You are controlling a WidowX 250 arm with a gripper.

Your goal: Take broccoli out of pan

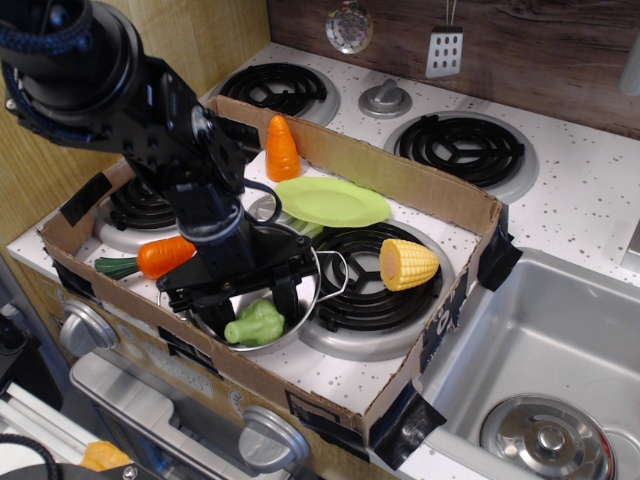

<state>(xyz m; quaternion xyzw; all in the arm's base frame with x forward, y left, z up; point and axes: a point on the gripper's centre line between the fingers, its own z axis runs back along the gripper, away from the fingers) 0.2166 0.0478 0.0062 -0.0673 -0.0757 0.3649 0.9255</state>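
Black gripper [245, 297] hangs low inside the pan [305, 318], its two fingers closing in on the broccoli [255, 323], which lies between them. That broccoli rests on the pan floor near the front rim. The pan sits on the white stovetop between the two front burners, one wire handle reaching toward 3 o'clock.

Nearest the camera, the stove front shows round knobs [265, 435] and an oven handle. A shallow cardboard tray [420, 345], taped black at the corners, fences the front half of the white speckled stovetop [585, 190]. Inside it, a carrot [160, 256] lies at 9 o'clock of the pan, a corn cob [407, 263] at 3 o'clock, a lime-green plate [335, 200] at 1 o'clock, and an orange cone [282, 148] stands by the tray's far wall.

Off at 4 o'clock a steel sink [545, 350] holds a lid [548, 438]. Farther back lie two more burners either side of a steel knob [385, 98], then a dark wood backsplash [540, 50] with a hanging spatula [445, 45].
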